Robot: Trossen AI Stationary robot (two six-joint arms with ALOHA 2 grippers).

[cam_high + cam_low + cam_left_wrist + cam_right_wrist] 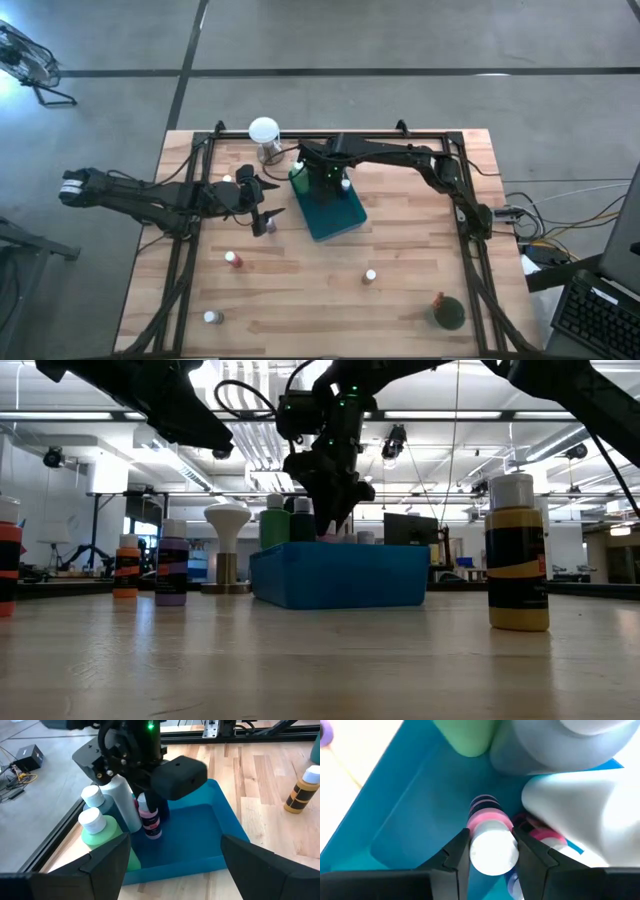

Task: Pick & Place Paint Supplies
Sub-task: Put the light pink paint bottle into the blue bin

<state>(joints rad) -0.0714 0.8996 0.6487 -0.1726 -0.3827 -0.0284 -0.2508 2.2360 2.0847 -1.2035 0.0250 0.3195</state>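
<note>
- Right gripper (pixel 490 851): its fingers (pixel 457 851) pinch a pink bottle (pixel 491 842) by the white cap, upright inside the teal tray (pixel 335 215) near the tabletop's (pixel 420 260) far edge.
- Left gripper (pixel 268 220) hovers beside the tray's left side, fingers spread, holding nothing.

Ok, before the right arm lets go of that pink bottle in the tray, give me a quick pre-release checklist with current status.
1. Right end effector closed on the pink bottle at its white cap: ok.
2. Bottle inside the teal tray, upright over the floor: ok.
3. Bottle base resting on the tray floor: cannot tell.
4. Clearance from neighbours: not ok, the tall white bottle stands right beside it, with the green bottle close by.
5. Left end effector open, empty, outside the tray: ok.
6. Bottles left on the table, such as the yellow bottle: not ok, several remain.
</note>
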